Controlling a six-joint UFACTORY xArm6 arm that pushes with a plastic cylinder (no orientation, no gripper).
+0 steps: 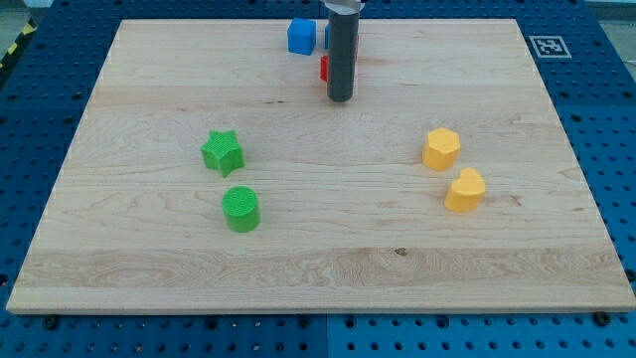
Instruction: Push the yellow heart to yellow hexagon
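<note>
A dark rod stands upright over the wooden worktop [318, 259], my tip [340, 99] resting on the boards near the view's top, just left of centre-right. There are no fingers on this arm to spread or press together (the rod simply ends in a blunt tip), and nothing is being pinched.

The yellow heart [464, 190] lies toward the view's right, below and slightly right of the yellow hexagon [440, 149]; the two sit just beside each other, and whether they actually touch cannot be told. Both are well apart from my tip, which stands up and to the view's left of them.

Right behind the rod, a red block [324, 68] peeks out on its left side, its shape mostly hidden. A blue cube [301, 37] sits near the worktop's top edge, just left of the rod, with a sliver of a second blue block [326, 34] showing beside it.

On the view's left half, a green star [223, 152] lies above a green cylinder [240, 209], the pair near each other but apart. The worktop rests on a blue perforated base [40, 109].
</note>
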